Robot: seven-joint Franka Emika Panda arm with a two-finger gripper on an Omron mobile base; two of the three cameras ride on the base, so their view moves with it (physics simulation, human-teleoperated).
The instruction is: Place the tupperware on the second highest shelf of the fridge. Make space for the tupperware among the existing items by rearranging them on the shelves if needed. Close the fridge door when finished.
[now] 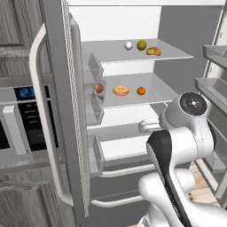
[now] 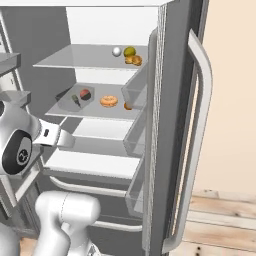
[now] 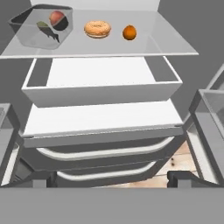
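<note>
Fingertips (image 3: 39,183) of my claw (image 3: 108,181) are standing fully apart, holding nothing. Tupperware (image 3: 41,27) is sitting at the second highest shelf's (image 3: 166,41) left edge; I am judging it light, rigid, slick-walled, best gripped across its short sides.

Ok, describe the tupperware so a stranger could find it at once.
Look inside the open fridge, at the second highest shelf. At its left end sits the tupperware, left of the bagel-like ring and small orange. It is the shelf's one see-through grey tub, with red fruit inside.

We note tupperware (image 3: 41,27) at left end of second highest shelf (image 3: 166,43), red fruit inside. Bagel-like ring (image 3: 97,29) beside it, small orange (image 3: 129,32) further right. White drawers (image 3: 100,94) below shelf.
</note>
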